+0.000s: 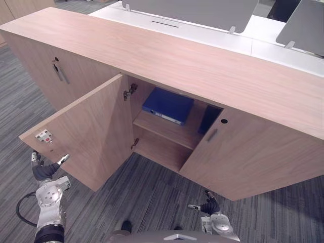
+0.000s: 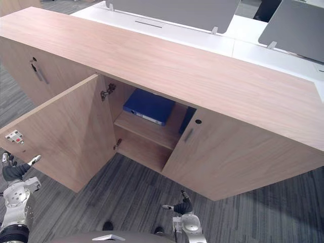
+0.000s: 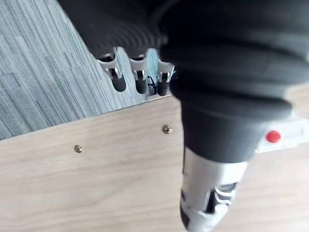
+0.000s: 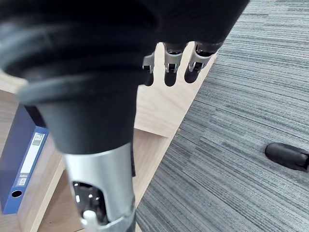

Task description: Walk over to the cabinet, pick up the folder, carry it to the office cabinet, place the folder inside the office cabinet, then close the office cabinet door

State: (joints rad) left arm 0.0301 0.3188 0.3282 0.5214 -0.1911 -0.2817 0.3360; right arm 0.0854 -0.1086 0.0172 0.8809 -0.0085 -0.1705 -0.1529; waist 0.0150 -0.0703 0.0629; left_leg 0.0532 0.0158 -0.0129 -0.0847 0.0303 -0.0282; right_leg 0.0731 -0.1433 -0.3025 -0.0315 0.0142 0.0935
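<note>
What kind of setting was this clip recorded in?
Most likely an office: a long, low wooden cabinet with a blue folder on its shelf, grey carpet, and white desks with grey partition screens behind it.

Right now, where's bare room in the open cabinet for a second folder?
The lower shelf, between the open door and the shut door, looks bare. The upper shelf is crowded: the blue folder lies flat, a dark blue item stands right of it.
</note>
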